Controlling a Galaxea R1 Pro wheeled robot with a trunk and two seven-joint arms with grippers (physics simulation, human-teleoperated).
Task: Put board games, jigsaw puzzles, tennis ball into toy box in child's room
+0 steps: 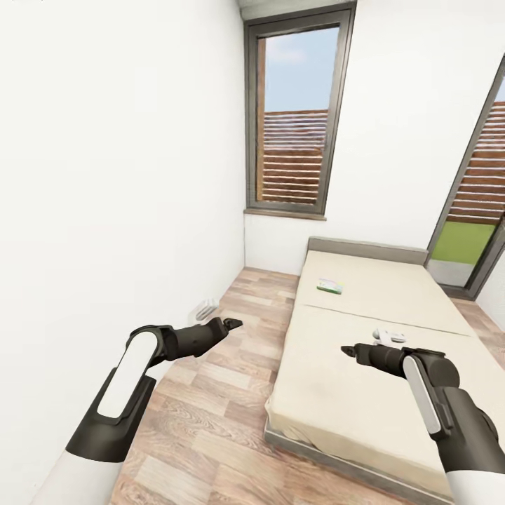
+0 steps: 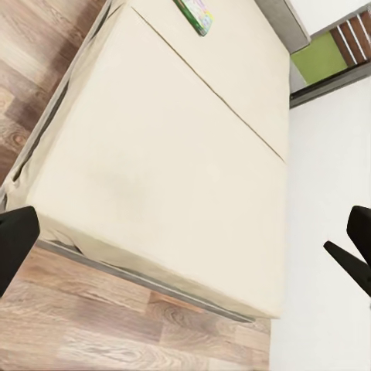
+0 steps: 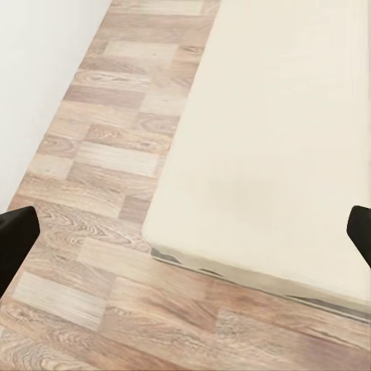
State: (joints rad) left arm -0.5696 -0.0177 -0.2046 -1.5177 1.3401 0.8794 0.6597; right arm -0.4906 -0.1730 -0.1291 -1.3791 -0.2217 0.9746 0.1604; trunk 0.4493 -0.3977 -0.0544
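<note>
A low bed point(image 1: 365, 393) with a cream mattress is standing on the wood-plank floor point(image 1: 210, 414) below the window point(image 1: 294, 116). A flat green-and-yellow game box point(image 1: 329, 285) is lying near the bed's headboard end, and nothing is resting further down the mattress.

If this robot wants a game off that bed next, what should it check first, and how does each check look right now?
1. Game located: ok, a green box lies far up the bed.
2. Second game: cannot tell; only the green box shows on the bed.
3. Left gripper empty: ok, open in the wrist view.
4. Right gripper empty: ok, fingers apart.
5. Within reach: not ok, the green box looks too far.
6. Floor path beside the bed: ok.
</note>
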